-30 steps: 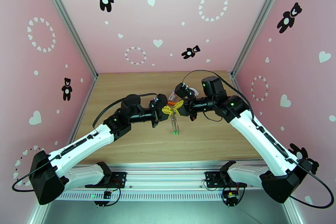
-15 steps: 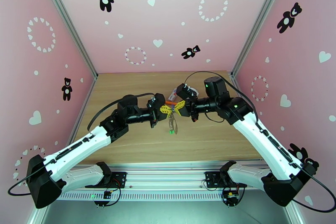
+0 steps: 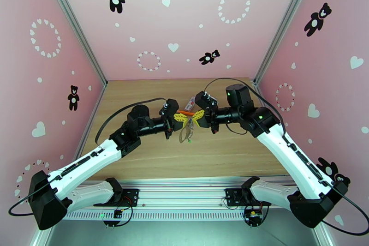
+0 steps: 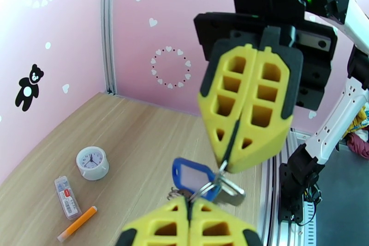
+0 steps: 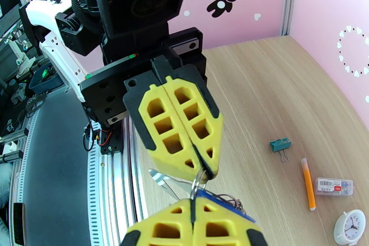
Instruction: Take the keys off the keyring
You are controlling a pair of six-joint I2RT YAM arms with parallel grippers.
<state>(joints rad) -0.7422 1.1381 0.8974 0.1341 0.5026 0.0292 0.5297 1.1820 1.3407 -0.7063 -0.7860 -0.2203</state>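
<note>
Keyring [image 3: 185, 133] hangs in the air between the two arms, above the middle of the wooden surface [image 3: 133, 97]. We see its dull loop drooping below the yellow fingers without touching the wood. In the left wrist view, the blue-framed key [image 4: 190, 174] tag sits just under the fingertips beside a small metal ring [image 4: 213, 186] and a silver blade [image 4: 232, 194].

The left gripper [image 3: 181, 120] has its fingers pressed together on a ring of the bunch. The right gripper [image 3: 197, 117] faces it tip to tip, fingers likewise closed on the same cluster of rings. From the right wrist we see the left one's seam shut tight with metal pinched at its tip.

Compared with a second ago, both grippers have drifted a little apart. The dangling loop ends higher above the wood.

Behind the bunch on the surface lie an orange pen [image 5: 308, 189], a small clear box [image 5: 334, 187], a white clock [image 4: 92, 163] and a teal binder clip [image 5: 280, 144], all well apart from the grippers. Pink walls [image 3: 152, 21] printed with black bears and white hearts close in the surface on three sides.
</note>
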